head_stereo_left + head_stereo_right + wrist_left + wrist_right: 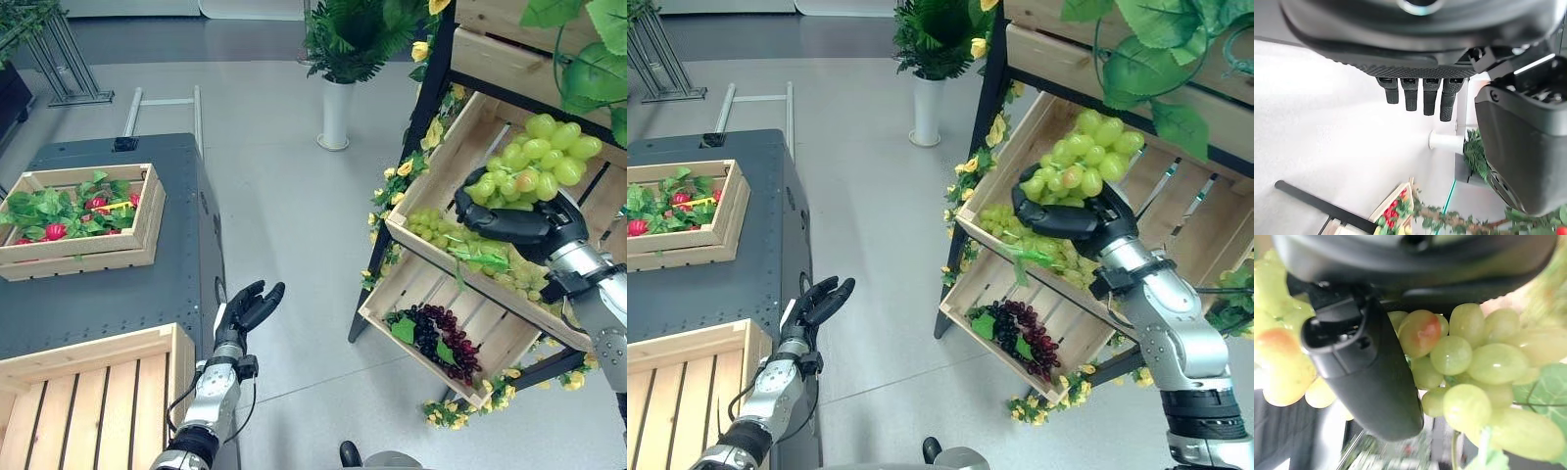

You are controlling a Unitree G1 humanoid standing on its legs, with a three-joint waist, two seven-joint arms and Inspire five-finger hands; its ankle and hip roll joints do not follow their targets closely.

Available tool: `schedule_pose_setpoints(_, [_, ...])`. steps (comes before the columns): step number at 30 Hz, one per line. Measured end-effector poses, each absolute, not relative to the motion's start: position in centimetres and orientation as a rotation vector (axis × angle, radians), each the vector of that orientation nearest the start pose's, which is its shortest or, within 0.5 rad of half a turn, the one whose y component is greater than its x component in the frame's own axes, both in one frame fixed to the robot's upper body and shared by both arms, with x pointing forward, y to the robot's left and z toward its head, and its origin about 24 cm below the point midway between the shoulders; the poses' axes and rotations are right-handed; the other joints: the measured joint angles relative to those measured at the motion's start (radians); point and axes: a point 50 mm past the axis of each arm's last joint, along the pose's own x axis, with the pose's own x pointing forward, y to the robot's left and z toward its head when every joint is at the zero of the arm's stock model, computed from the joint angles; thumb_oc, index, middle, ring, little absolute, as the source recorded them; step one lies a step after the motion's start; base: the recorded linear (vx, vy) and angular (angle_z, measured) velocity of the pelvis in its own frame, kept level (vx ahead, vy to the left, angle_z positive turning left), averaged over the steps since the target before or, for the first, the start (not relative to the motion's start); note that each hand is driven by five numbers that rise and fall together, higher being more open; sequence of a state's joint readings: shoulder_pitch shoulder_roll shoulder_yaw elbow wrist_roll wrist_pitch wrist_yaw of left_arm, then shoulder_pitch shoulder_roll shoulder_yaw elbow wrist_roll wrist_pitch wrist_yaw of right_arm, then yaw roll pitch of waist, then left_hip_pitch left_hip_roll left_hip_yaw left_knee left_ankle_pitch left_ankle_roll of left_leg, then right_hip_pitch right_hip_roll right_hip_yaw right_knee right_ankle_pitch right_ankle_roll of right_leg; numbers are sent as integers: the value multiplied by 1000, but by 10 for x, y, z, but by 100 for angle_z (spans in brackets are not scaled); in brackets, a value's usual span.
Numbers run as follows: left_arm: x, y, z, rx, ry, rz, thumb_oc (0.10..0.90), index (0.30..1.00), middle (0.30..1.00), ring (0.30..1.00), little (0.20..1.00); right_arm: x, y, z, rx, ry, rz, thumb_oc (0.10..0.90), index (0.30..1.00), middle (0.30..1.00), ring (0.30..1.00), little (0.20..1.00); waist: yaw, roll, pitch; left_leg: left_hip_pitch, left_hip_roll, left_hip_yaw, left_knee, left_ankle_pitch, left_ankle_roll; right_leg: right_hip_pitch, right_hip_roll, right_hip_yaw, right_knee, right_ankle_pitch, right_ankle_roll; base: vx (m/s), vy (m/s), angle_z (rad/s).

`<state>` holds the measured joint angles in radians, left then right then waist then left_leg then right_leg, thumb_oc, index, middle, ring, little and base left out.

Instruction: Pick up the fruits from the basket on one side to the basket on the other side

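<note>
My right hand [519,223] is shut on a bunch of green grapes [537,162], lifted just above the tilted wooden crate [453,157] on the shelf rack at the right. In the right wrist view the grapes [1469,362] press against the thumb [1371,377]. More green grapes [441,231] lie in that crate. A lower crate [411,284] holds dark purple grapes [441,341]. My left hand [245,311] hangs open over the floor beside the dark table, holding nothing. An empty slatted wooden crate [88,392] sits at the table's near corner.
A wooden crate [149,220] with leaves and red fruit rests on the dark table [147,294] at left. A potted plant in a white vase [336,113] stands on the floor behind. Yellow flowers and leaves trim the black rack [431,88].
</note>
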<state>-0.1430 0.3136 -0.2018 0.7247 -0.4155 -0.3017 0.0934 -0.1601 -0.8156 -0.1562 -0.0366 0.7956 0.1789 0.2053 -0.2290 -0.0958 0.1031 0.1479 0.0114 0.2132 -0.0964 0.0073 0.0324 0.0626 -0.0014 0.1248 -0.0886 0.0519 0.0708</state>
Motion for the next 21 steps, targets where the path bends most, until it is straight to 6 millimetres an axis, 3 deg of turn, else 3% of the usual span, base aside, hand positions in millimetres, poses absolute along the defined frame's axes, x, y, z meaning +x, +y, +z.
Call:
schedule_pose_setpoints(2, [246, 215, -50, 8, 308, 115, 800, 900, 900, 900, 900, 275, -305, 152, -16, -45, 87, 400, 300, 300, 300, 300, 2, 0, 0, -2, 0, -5, 0, 0, 0, 0, 0, -1, 0, 0, 0, -22, 1, 5])
schedule_pose_setpoints(11, [249, 215, -43, -7, 276, 95, 800, 900, 900, 900, 900, 261, -381, 128, -50, 209, -179, 400, 300, 300, 300, 300, 41, 2, -2, -11, -1, -25, 0, 2, -1, -3, -2, -23, 0, 0, 0, -23, -7, 5])
schedule_pose_setpoints(18, [248, 214, -44, -2, 283, 80, 800, 900, 900, 900, 900, 266, -397, 122, 11, 271, -233, 400, 300, 300, 300, 300, 58, 1, -2, -18, -4, -35, 0, 2, -1, -7, -4, -29, 0, 0, 0, -43, -6, 4])
schedule_pose_setpoints(19, [248, 213, -45, -1, 285, 73, 800, 900, 900, 900, 900, 267, -400, 124, 14, 270, -249, 496, 444, 444, 444, 444, 62, 1, -2, -21, -5, -37, 0, 3, 0, -8, -5, -29, 0, 0, 0, -25, 6, 5])
schedule_pose_setpoints(20, [247, 212, -45, 1, 287, 66, 800, 900, 900, 900, 900, 267, -404, 126, 1, 278, -260, 695, 742, 742, 742, 742, 70, 1, -2, -22, -5, -38, 0, 3, 0, -9, -5, -29, 0, 0, 0, -22, 10, 3])
schedule_pose_setpoints(21, [247, 211, -45, 2, 288, 63, 800, 900, 900, 900, 900, 267, -407, 127, -23, 293, -268, 800, 900, 900, 900, 900, 75, 1, -2, -22, -5, -38, 0, 3, 0, -9, -6, -29, 0, 0, 0, 0, 0, 0])
